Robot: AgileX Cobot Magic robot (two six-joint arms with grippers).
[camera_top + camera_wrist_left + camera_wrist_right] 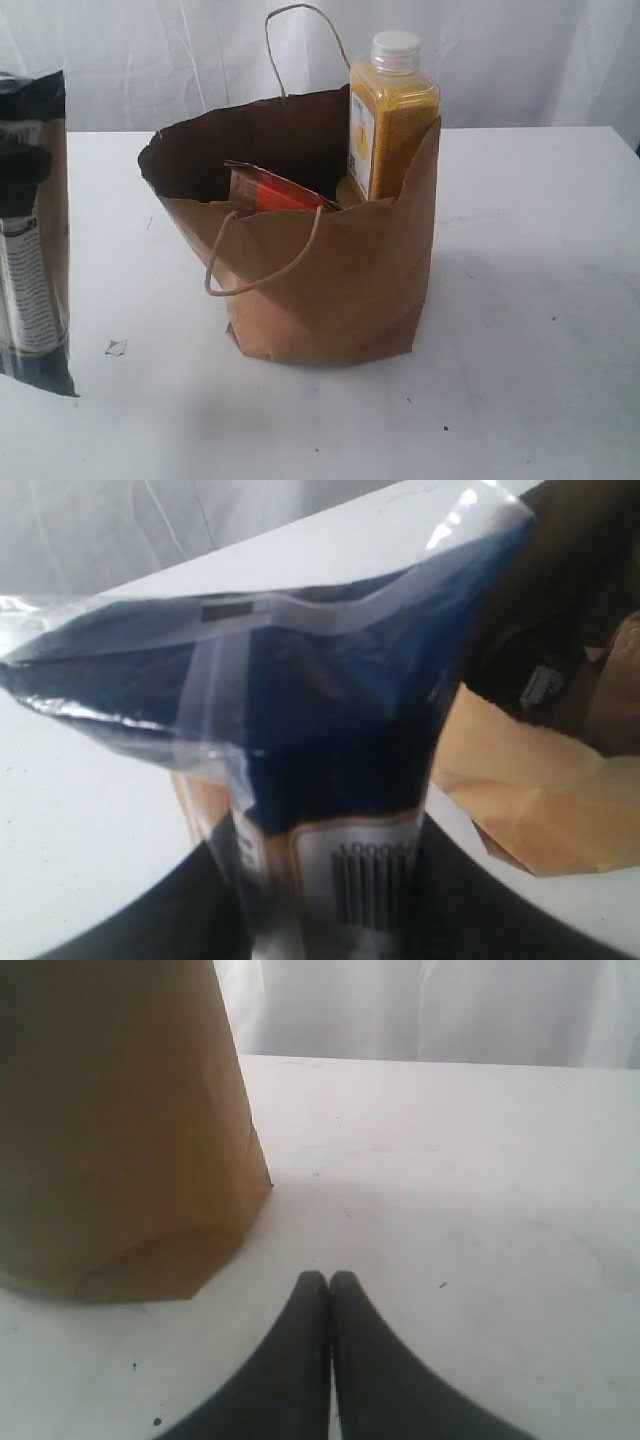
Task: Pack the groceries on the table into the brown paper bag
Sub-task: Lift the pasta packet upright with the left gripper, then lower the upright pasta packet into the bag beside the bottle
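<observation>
The brown paper bag [320, 290] stands open in the middle of the table [530, 300]. Inside it, the yellow-grain bottle [390, 120] with a white cap stands upright at the right, and the brown pouch with an orange label [275, 192] leans at the front. My left gripper [330, 880] is shut on the long navy-cream packet [300, 710]. The packet [35, 300] hangs upright at the far left, above the table and apart from the bag [540, 800]. My right gripper [328, 1278] is shut with nothing in it, low over the table beside the bag's base [120, 1130].
A small scrap [116, 347] lies on the table left of the bag. A white curtain [500, 50] hangs behind the table's far edge. The bag's two loop handles [260, 260] stick out at front and back.
</observation>
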